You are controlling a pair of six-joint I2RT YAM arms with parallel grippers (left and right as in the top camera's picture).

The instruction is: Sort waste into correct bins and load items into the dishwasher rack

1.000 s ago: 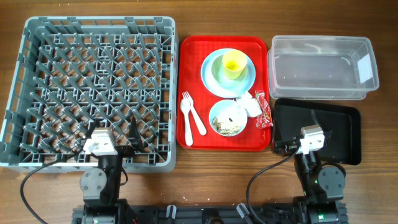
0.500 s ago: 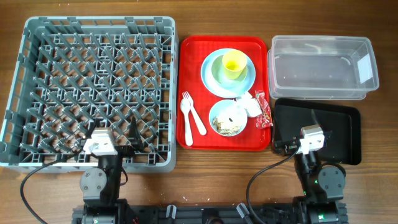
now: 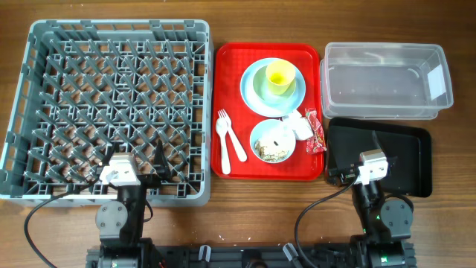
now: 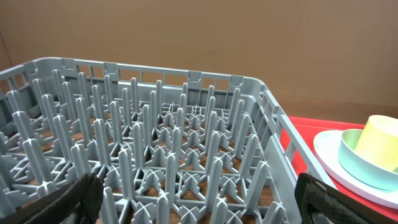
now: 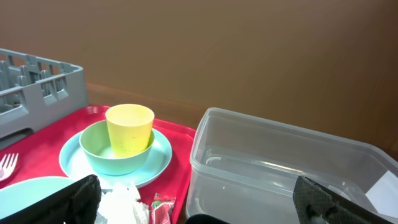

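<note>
Your left gripper (image 4: 199, 208) and right gripper (image 5: 199, 211) both sat wide apart, holding nothing. On the red tray (image 3: 227, 82): two bowls (image 3: 272, 141), one napkin (image 3: 300, 123), one wrapper (image 3: 315, 134), then one yellow cup (image 3: 280, 77) farthest back. The rack (image 3: 119, 27) was left of it.

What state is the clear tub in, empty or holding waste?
Empty: the clear tub shows a bare bottom; the crumpled napkin and red wrapper lie on the red tray.

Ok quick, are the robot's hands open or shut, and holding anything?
Left gripper: open, holding nothing.
Right gripper: open, holding nothing.
</note>
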